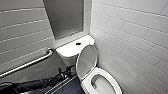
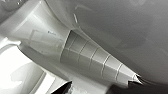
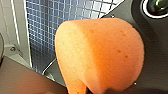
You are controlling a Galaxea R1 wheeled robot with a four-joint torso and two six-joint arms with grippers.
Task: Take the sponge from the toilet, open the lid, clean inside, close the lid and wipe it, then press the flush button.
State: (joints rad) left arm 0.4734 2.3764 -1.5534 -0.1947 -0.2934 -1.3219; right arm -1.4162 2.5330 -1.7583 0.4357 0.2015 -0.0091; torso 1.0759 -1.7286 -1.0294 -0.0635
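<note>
Porous orange sponge (image 3: 100, 55), rounded end, glossy oval lid (image 1: 86, 61) raised, white ceramic toilet (image 1: 72, 50)

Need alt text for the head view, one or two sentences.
A white toilet stands in a tiled corner with its lid raised and the bowl open. The robot's left arm reaches in from the lower left toward the lid, below a metal grab bar.

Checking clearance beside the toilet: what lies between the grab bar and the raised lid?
The tank: in the head view its white body sits between the grab bar and the lid.
</note>
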